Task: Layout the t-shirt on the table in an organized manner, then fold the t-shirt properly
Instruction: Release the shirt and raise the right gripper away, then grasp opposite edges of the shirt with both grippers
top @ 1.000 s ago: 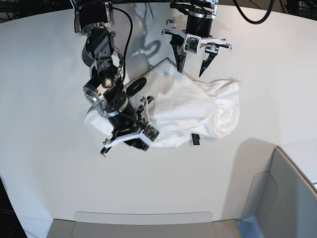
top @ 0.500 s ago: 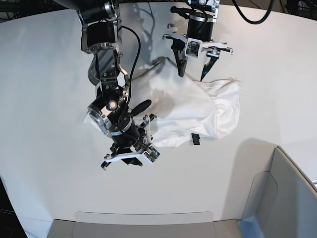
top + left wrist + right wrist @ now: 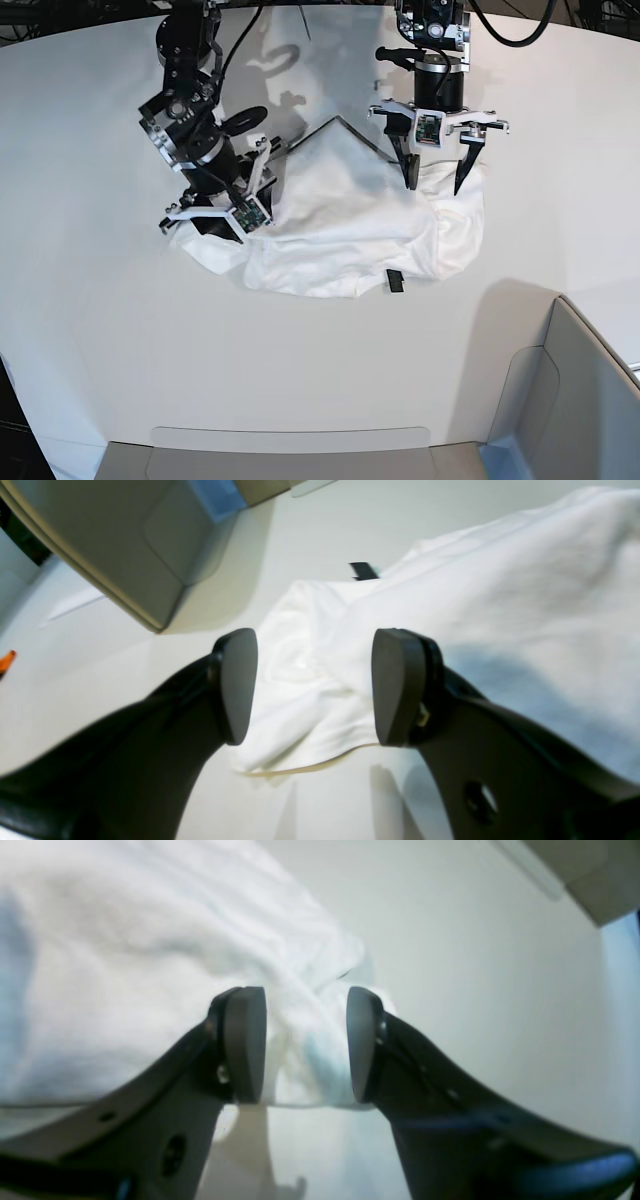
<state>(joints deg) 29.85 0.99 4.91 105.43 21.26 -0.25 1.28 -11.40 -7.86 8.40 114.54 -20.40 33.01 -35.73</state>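
Two claws hang over the crumpled white t-shirt (image 3: 350,225) mid-frame on the bench (image 3: 90,330); left claw (image 3: 433,182) is half open; right claw (image 3: 305,1045) straddles a fold, parted.

Plain white t-shirt (image 3: 350,225), no print showing, with a small black label (image 3: 394,282) at 5 o'clock; white table (image 3: 90,330); grey-white bin (image 3: 570,400); black grippers.
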